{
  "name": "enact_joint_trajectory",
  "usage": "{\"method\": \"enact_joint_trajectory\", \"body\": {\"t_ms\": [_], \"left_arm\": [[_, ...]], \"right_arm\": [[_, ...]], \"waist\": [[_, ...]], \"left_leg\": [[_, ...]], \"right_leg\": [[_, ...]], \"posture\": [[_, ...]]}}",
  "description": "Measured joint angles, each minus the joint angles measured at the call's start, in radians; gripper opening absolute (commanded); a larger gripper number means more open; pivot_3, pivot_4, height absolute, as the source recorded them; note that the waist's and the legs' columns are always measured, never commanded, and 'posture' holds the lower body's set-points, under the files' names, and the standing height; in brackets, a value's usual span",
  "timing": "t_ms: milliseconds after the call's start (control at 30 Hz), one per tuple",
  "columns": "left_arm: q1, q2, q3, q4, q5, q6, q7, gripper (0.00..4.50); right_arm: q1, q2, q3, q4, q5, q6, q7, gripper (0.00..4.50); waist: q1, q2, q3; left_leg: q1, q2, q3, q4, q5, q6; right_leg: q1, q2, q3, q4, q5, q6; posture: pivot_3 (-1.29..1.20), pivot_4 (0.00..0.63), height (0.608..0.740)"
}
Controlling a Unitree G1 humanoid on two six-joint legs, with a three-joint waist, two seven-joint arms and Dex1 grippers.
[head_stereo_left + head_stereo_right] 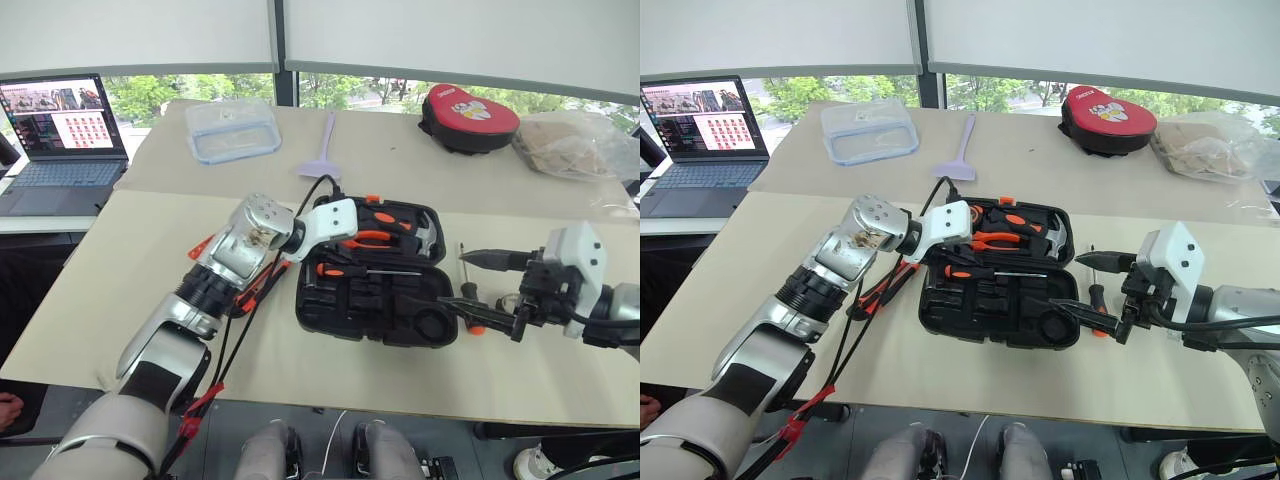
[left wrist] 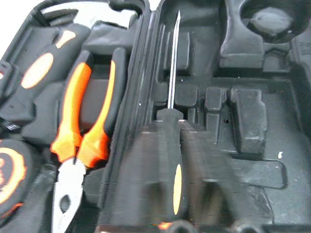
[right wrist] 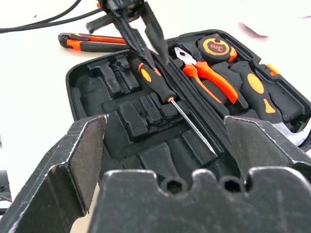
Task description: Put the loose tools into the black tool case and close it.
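I have the case (image 1: 372, 272) lying open near the middle of the table (image 1: 120, 270), its lid half already holding pliers (image 2: 80, 116), a hammer (image 2: 43, 68) and a tape measure (image 3: 214, 47). My left gripper (image 3: 138, 36) is over the case's near-left corner with its fingers drawn together on the handle of a black-and-orange screwdriver (image 1: 365, 270), whose shaft runs along the case's hinge line toward the far right. From the right wrist camera the handle looks pinched between the two tips, and the shaft seems to lie on the ridge rather than down in a slot, though I cannot be sure of that.

My right gripper (image 1: 487, 291) waits just right of the case, jaws spread wide and holding nothing. One more screwdriver lies on the table there, close to the case's right edge. The knife (image 3: 92, 41) sits on the table left of the case, beside the left arm and its cables (image 1: 235, 330). I cannot pick out the grey tape roll.

My worry is the seating. If I let go with the shaft riding the ridge by the hinge, the screwdriver may roll or stand proud, and the lid would then jam on it at closing. The dangling cables are also close to the knife and could drag it. And the right gripper, so near the case's edge, could nudge the case or the screwdriver under it.
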Motion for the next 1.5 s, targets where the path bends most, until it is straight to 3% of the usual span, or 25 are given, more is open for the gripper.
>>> {"method": "enact_joint_trajectory", "body": {"t_ms": [567, 800, 933, 1233, 1433, 1500], "left_arm": [[0.001, -0.051, -0.066, 0.136, 0.107, -0.183, 0.035, 0.03], [-0.001, -0.07, 0.054, 0.1, -0.031, -0.001, -0.037, 0.03], [-0.032, -0.084, 0.08, 0.102, -0.037, 0.034, -0.018, 0.03], [-0.031, -0.116, -0.044, 0.214, 0.107, -0.163, 0.06, 0.03], [-0.028, -0.129, -0.042, 0.23, 0.121, -0.214, 0.093, 0.03], [-0.013, -0.118, 0.001, 0.207, 0.074, -0.139, 0.063, 0.53]], "right_arm": [[0.033, 0.007, -0.009, -0.014, 0.002, 0.003, -0.025, 4.5], [0.039, 0.007, -0.013, -0.015, 0.004, 0.003, -0.025, 4.5], [0.039, 0.007, -0.013, -0.013, 0.004, 0.003, -0.025, 4.5], [0.03, 0.007, -0.011, -0.008, 0.002, 0.003, -0.025, 4.5], [0.083, 0.021, -0.034, -0.031, 0.004, 0.007, -0.033, 4.5], [0.121, 0.033, -0.068, -0.041, 0.004, 0.012, -0.041, 4.5]], "waist": [[0.007, 0.0, 0.0], [0.001, 0.0, 0.0], [0.003, 0.0, 0.0], [0.009, 0.001, -0.001], [0.018, 0.001, -0.001], [0.015, 0.001, -0.001]], "left_leg": [[0.001, 0.001, -0.001, 0.005, -0.002, 0.004], [-0.006, 0.001, -0.001, 0.011, -0.003, 0.005], [-0.006, 0.0, -0.001, 0.011, -0.003, 0.005], [-0.003, 0.0, -0.002, 0.012, -0.004, 0.006], [-0.004, 0.001, -0.002, 0.013, -0.007, 0.012], [-0.006, 0.0, -0.002, 0.014, -0.007, 0.012]], "right_leg": [[0.003, -0.002, 0.0, 0.001, 0.001, 0.001], [-0.003, -0.001, 0.0, 0.003, 0.002, 0.002], [-0.001, -0.001, 0.0, 0.003, 0.002, 0.003], [0.002, -0.002, 0.0, 0.002, 0.003, 0.003], [0.002, -0.006, 0.001, 0.0, 0.006, 0.005], [0.0, -0.006, 0.001, 0.0, 0.006, 0.005]], "posture": [[0.0, 0.15, 0.731], [0.0, 0.15, 0.731], [0.0, 0.15, 0.731], [0.0, 0.15, 0.731], [0.0, 0.15, 0.731], [0.0, 0.15, 0.731]]}}
